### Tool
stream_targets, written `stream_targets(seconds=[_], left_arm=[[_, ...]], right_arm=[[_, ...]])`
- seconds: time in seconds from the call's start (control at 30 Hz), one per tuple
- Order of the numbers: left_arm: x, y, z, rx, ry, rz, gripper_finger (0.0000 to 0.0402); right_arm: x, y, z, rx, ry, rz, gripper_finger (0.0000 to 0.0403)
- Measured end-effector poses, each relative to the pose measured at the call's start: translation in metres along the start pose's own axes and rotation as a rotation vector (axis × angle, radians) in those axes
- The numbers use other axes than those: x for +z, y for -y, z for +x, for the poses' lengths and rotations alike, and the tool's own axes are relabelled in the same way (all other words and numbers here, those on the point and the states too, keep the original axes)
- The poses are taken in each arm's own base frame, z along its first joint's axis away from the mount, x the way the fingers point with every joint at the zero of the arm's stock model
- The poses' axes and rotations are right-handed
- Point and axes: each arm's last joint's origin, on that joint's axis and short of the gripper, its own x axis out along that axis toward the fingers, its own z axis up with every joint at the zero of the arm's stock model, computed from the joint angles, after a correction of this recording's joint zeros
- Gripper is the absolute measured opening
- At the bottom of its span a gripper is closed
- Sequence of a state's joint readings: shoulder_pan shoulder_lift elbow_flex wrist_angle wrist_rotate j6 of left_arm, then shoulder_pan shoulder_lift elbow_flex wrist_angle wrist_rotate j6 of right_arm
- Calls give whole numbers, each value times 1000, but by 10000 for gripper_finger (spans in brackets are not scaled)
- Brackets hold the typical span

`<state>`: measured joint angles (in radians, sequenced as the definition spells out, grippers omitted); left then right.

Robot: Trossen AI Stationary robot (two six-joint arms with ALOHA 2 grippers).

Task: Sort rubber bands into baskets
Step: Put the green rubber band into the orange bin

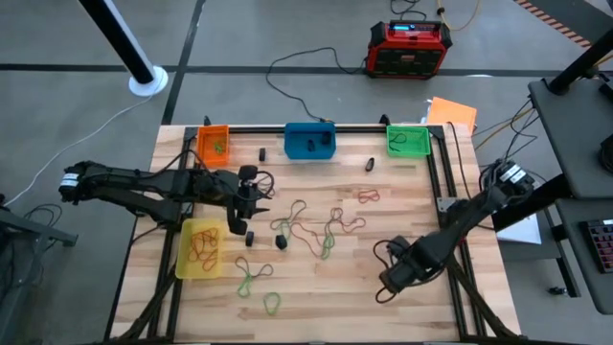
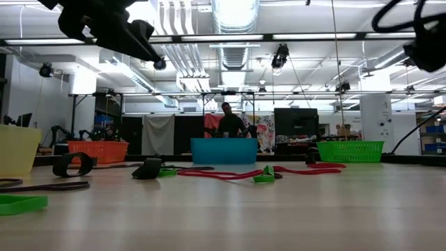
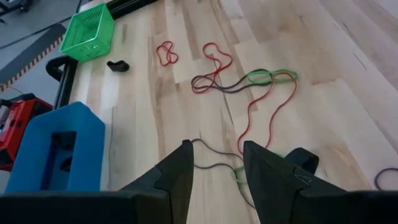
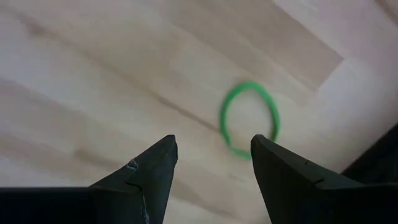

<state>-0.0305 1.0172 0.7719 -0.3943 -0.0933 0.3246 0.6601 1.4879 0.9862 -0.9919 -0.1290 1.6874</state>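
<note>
Rubber bands lie loose mid-table: a red, green and dark tangle (image 1: 321, 230) (image 3: 249, 87), a small red loop (image 1: 369, 195) (image 3: 165, 53) and green loops (image 1: 251, 280) near the front. The orange (image 1: 215, 144), blue (image 1: 309, 140) and green (image 1: 409, 140) baskets line the far edge. The yellow one (image 1: 201, 249) stands front left with red-orange bands inside. My left gripper (image 1: 257, 199) (image 3: 217, 165) hovers open, high over the tangle's left end. My right gripper (image 1: 391, 276) (image 4: 214, 155) points down, open, above a green band (image 4: 249, 118) lying flat on the wood.
A thick black band (image 1: 281, 241) (image 3: 300, 163) lies close to my left gripper. Small black pieces (image 1: 369, 164) lie near the far baskets. A black frame rail (image 1: 436, 172) runs along the table's right side. A red-and-black power box (image 1: 409, 48) sits on the floor beyond the table.
</note>
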Motion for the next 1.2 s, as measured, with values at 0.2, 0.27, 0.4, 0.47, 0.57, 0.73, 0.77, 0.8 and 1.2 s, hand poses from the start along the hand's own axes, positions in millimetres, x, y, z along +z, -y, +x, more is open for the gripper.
stream_targets(seconds=[0.2, 0.27, 0.4, 0.47, 0.57, 0.73, 0.77, 0.8, 1.2], left_arm=[[1, 0, 1, 2, 5, 2, 125], [1, 0, 2, 4, 8, 3, 125], [1, 0, 4, 2, 1, 4, 125], [1, 0, 5, 3, 4, 4, 125], [3, 0, 8, 9, 21, 2, 125], [4, 0, 12, 8, 19, 2, 125], [4, 0, 12, 7, 17, 2, 125], [4, 0, 13, 6, 14, 0, 125], [15, 2, 15, -118, 173, -10, 125]], right_arm=[[4, 0, 30, -74, 8, -26, 201], [5, -1, 38, -87, 9, -43, 201], [6, -5, 53, -78, 3, -70, 185], [7, -6, 58, -60, -1, -97, 158], [8, -6, 63, -49, -1, -100, 96], [8, -5, 62, -27, 0, -130, 17], [8, -5, 61, -23, -1, -140, 14], [8, -5, 60, -16, 0, -152, 11], [27, -12, 5, 301, 540, -310, 9]])
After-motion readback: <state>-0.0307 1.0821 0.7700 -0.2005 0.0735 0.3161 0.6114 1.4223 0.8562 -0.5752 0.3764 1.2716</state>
